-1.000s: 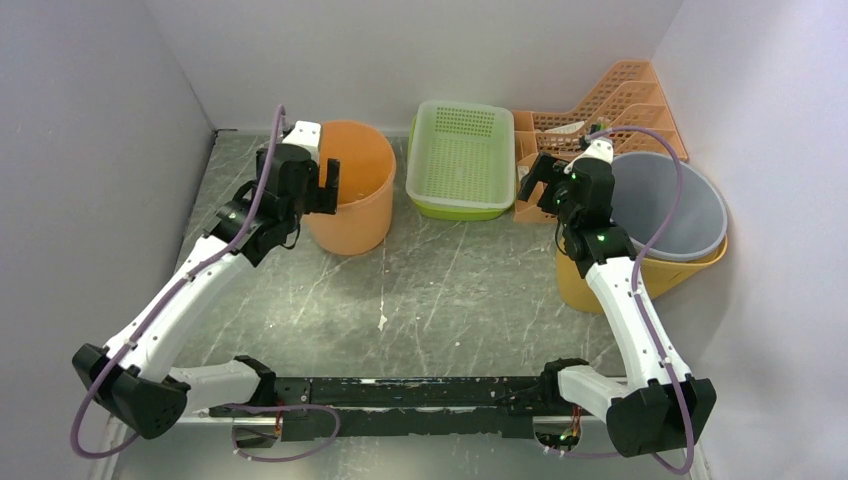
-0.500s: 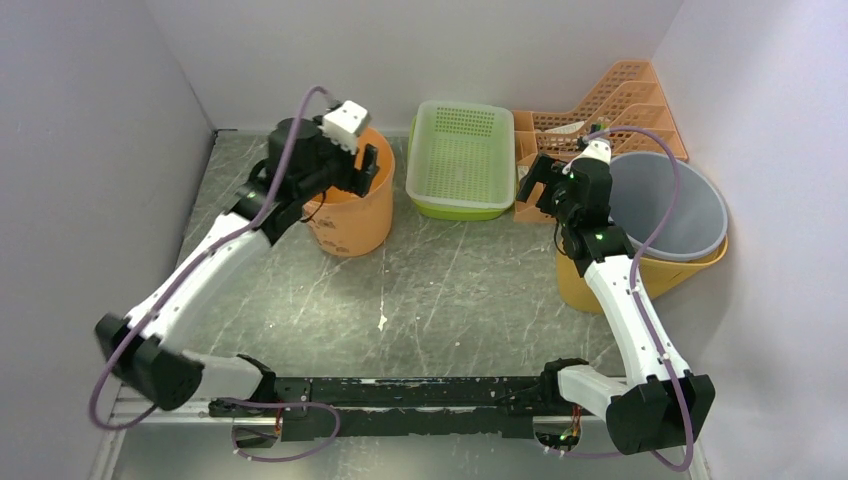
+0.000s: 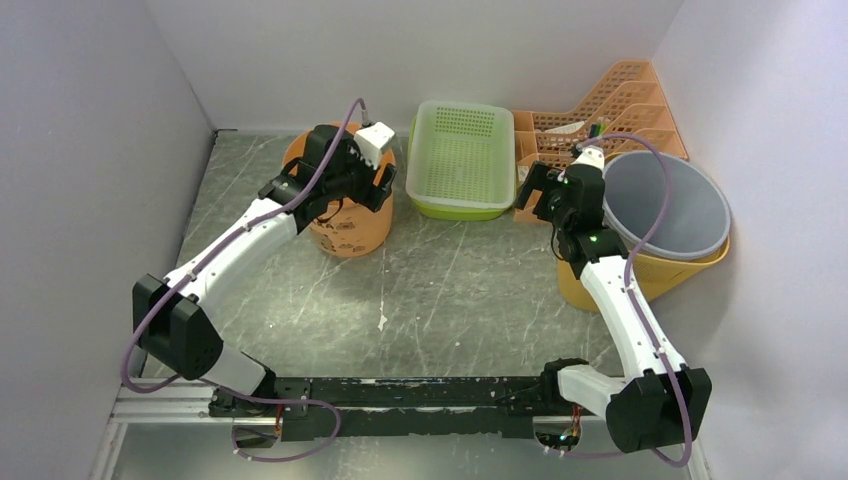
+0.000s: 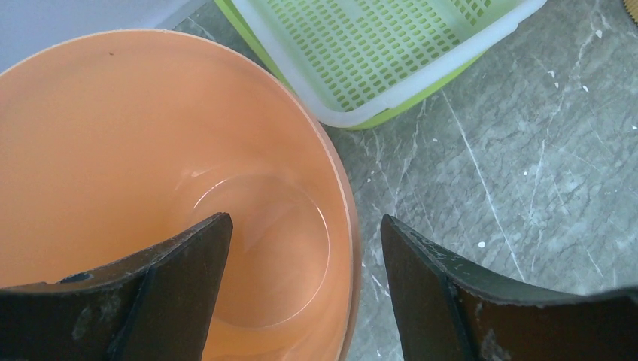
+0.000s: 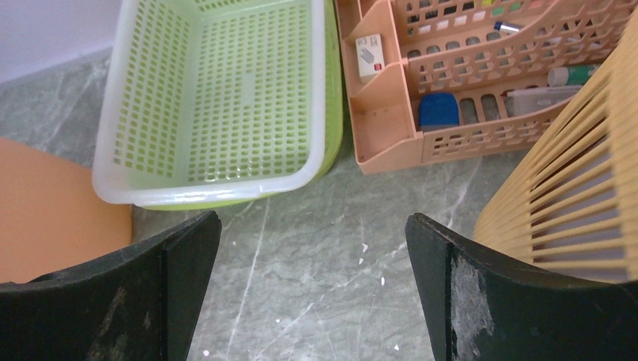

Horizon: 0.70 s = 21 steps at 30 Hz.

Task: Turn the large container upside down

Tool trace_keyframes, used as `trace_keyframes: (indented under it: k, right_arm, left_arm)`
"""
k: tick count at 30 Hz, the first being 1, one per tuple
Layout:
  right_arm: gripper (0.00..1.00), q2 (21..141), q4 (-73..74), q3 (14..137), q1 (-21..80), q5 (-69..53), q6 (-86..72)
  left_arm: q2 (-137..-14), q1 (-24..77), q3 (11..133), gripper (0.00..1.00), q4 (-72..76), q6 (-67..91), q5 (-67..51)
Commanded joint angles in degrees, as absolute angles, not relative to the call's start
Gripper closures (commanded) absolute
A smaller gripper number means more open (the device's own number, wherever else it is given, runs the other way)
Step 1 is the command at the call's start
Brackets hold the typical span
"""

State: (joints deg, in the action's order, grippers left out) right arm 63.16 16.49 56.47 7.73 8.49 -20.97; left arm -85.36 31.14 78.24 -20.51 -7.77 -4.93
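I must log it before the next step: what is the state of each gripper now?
Left gripper: open, jaws astride the rim of the orange bucket, holding nothing.
Right gripper: open, holding nothing.

Grey marbled tabletop (image 3: 450, 290); plain pale lilac walls (image 3: 90, 150) on three sides; even light.

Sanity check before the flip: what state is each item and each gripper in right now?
orange bucket: upright, open end up, empty.
left gripper: open, jaws straddling the bucket's rim, not closed on it.
right gripper: open, holding nothing.
green basket: upright, empty.
peach organizer: upright, small items inside.
grey tub: upright, nested in the yellow basket, looks empty.
yellow basket: upright.
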Motion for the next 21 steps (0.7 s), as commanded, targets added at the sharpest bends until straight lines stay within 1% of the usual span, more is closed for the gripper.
trace_keyframes:
  k: [1, 5, 9, 14, 16, 17, 18, 20, 21]
  right_arm:
    - [0.05, 63.68, 15.75, 54.96, 7.47, 9.63, -21.14]
    - [0.05, 63.47, 15.77, 54.93, 7.46, 9.70, -21.09]
    - [0.04, 63.48, 15.95, 54.84, 7.46, 10.19, -20.90]
    - [0.04, 63.49, 15.86, 54.66, 7.47, 10.37, -20.98]
    - [0.04, 63.40, 15.80, 54.67, 7.47, 10.42, -20.95]
    - [0.05, 63.38, 15.74, 54.62, 7.45, 10.46, -21.08]
    - [0.05, 63.35, 15.72, 54.59, 7.47, 10.51, -21.09]
    - [0.04, 63.29, 15.72, 54.66, 7.47, 10.67, -21.09]
    - [0.05, 63.34, 15.73, 54.59, 7.43, 10.78, -21.17]
  left_arm:
    - [-86.06, 31.87, 79.04, 0.17, -21.39, -8.73, -5.70]
    - [-88.59, 32.86, 79.36, 0.20, -22.30, -8.48, -3.36]
    - [-89.88, 34.42, 78.80, 0.21, -21.94, -8.18, -0.40]
    - [-90.83, 35.50, 77.78, 0.32, -22.97, -7.52, 5.23]
    - [-90.85, 35.67, 77.30, 0.39, -23.34, -6.87, 7.06]
    - [-90.73, 35.69, 77.12, 0.45, -23.44, -6.42, 7.98]
    - [-90.62, 35.83, 76.96, 0.53, -23.62, -6.15, 8.85]
    - [-90.67, 35.81, 77.11, 0.77, -24.28, -5.18, 11.18]
    - [-90.93, 35.78, 77.49, 0.85, -25.23, -4.69, 12.83]
